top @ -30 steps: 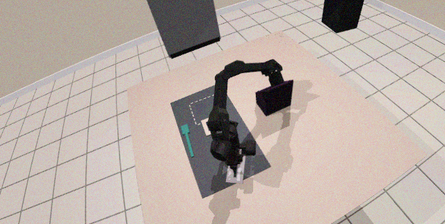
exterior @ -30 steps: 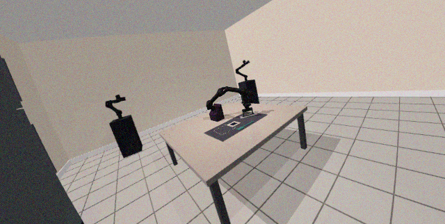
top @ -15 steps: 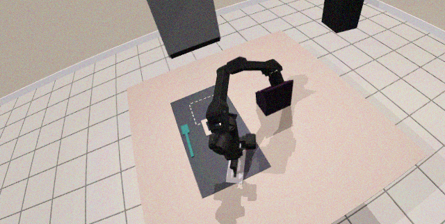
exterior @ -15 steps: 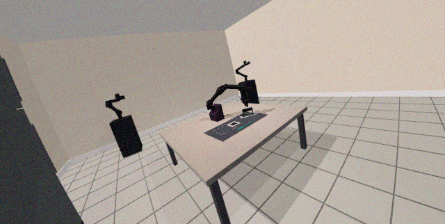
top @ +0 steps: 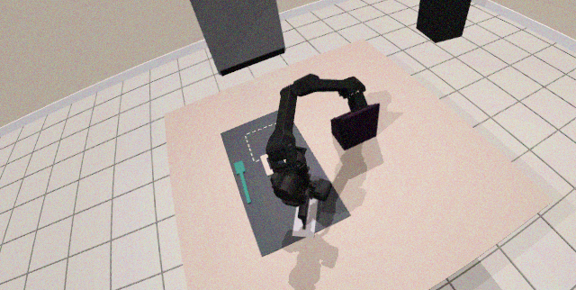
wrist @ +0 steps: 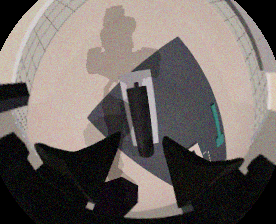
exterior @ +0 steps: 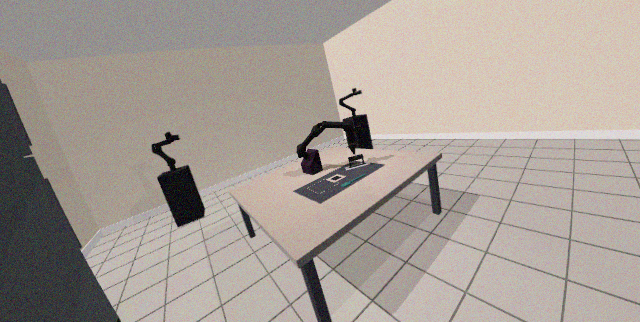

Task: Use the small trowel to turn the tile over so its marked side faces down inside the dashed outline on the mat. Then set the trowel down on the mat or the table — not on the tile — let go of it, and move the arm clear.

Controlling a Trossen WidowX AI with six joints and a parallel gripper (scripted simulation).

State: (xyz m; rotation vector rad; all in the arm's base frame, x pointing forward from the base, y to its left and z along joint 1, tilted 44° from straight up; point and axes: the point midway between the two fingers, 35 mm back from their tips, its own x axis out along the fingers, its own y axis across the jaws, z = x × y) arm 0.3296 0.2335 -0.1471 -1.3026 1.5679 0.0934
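Zero steps done: trowel (top: 242, 181) lying ungripped on mat (top: 270, 231), tile (top: 266, 164) marked-side up beside dashed outline (top: 254, 139), hand (wrist: 142, 143) open, empty.

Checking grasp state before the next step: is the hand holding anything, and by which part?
Nothing is held. The hand is open, above a dark bar. The teal trowel lies on the mat, apart from the hand.

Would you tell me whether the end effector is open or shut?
Open: the end effector fingers stand apart above the mat, holding nothing.
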